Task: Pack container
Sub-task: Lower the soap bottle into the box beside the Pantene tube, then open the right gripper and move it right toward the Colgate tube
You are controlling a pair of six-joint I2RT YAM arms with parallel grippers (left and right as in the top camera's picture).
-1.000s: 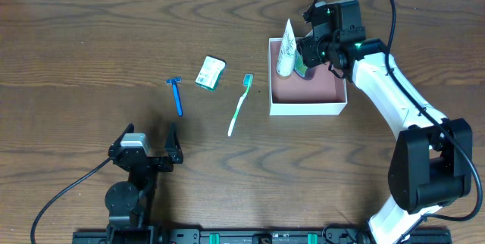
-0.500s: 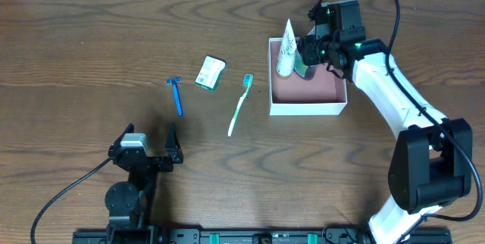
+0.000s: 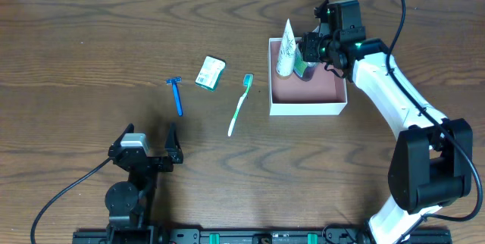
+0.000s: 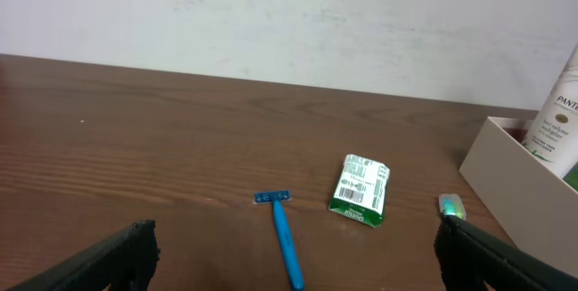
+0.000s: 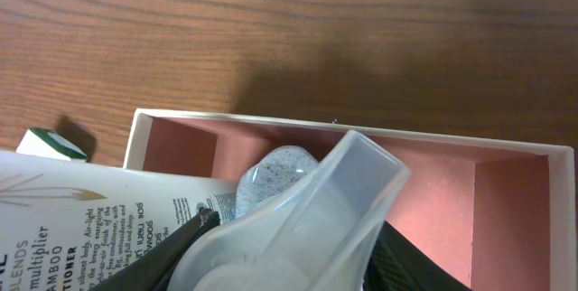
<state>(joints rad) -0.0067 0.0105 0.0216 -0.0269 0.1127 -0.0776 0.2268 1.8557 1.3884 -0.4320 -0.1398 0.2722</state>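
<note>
Container sited far-right on table, directly under right gripper; right arm judged much the nearer. Translucent cap closely flanked by that gripper's fingers (clamped or merely straddled: cannot be told). White tube leaned in container's far-left corner. Left gripper spread wide, nothing held, container well apart to its right. Toothbrush laid near-to-far, just left of container.

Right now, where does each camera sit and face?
Overhead: above the table, looking straight down; left arm, right arm show.
Left wrist: low, facing the far wall across razor and green packet; fingers at bottom corners.
Right wrist: over the container, looking down; dark fingers at bottom.
Shared: overhead and left wrist both show razor, packet.
</note>
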